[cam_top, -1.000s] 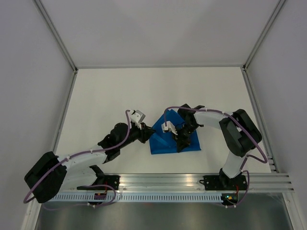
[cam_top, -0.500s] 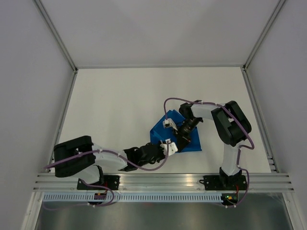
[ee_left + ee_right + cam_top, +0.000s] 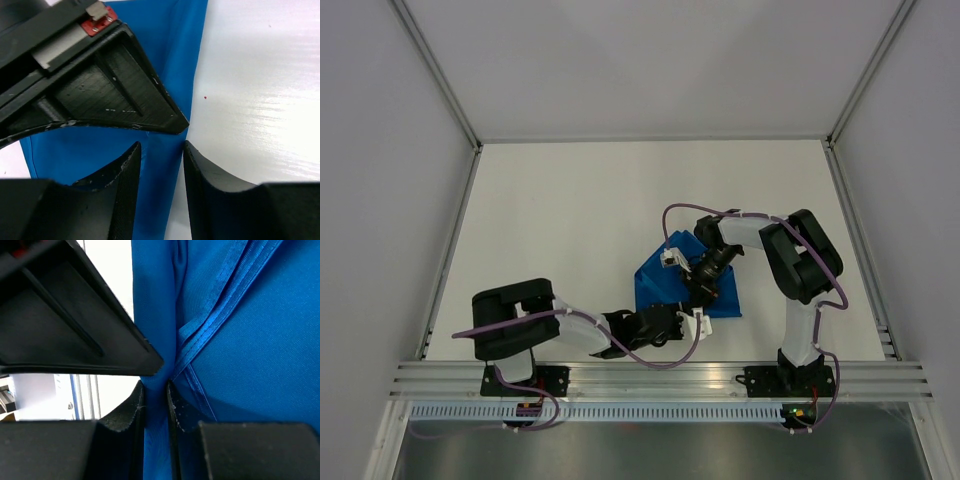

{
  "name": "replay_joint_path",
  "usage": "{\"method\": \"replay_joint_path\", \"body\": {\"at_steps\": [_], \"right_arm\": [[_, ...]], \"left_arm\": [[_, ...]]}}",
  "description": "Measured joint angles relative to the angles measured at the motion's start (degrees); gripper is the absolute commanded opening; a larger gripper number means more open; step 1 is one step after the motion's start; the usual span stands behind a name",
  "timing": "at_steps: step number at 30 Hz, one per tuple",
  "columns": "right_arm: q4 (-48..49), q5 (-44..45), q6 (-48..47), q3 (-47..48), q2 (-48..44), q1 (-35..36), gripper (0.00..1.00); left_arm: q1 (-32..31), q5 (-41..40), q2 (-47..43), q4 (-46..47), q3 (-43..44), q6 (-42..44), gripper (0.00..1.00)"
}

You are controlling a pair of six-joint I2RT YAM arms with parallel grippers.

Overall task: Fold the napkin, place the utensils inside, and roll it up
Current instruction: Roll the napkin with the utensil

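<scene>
Bright blue napkin (image 3: 250,365) of thin soft fabric, folded into layers, lies on the white table (image 3: 570,220), directly under both grippers. Right gripper (image 3: 155,385): fingers pressed together, pinching a raised fold of napkin next to a stitched hem. Left gripper (image 3: 161,147): fingers spread, straddling the napkin's edge just beside the right gripper, gripping nothing. Cloth is likely light, limp and a bit slippery, so the layers may slide apart. Best taken at a hem or corner, pinching all layers, low to the table.

White table (image 3: 570,210), evenly lit. Plain pale walls (image 3: 650,60) left, right and far. Aluminium rail (image 3: 650,377) along near edge.
</scene>
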Motion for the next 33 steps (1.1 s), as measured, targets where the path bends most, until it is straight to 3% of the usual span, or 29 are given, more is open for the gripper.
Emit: {"method": "replay_joint_path", "body": {"at_steps": [8,10,15,18,25,28,33], "right_arm": [[-0.4,-0.1,0.3,0.2,0.4,0.0,0.06],[-0.6,-0.1,0.4,0.3,0.5,0.0,0.06],[-0.8,-0.2,0.5,0.4,0.7,0.0,0.06],[-0.9,-0.1,0.5,0.4,0.7,-0.2,0.08],[-0.9,0.9,1.0,-0.3,-0.4,-0.5,0.44],[-0.7,1.9,1.8,-1.2,-2.8,-0.4,0.53],[2.5,5.1,3.1,-2.6,-7.6,-0.2,0.59]], "left_arm": [[0.0,1.0,2.6,0.2,0.7,1.6,0.43],[0.0,1.1,2.9,0.7,0.7,1.6,0.38],[0.7,2.4,3.9,1.0,1.1,1.2,0.02],[1.0,3.4,3.9,0.6,1.3,1.1,0.02],[2.4,6.4,3.8,-4.9,4.5,-1.9,0.02],[4.2,9.7,3.8,-6.4,5.9,-5.4,0.02],[7.9,15.9,3.7,-6.7,6.3,-10.8,0.02]]}}
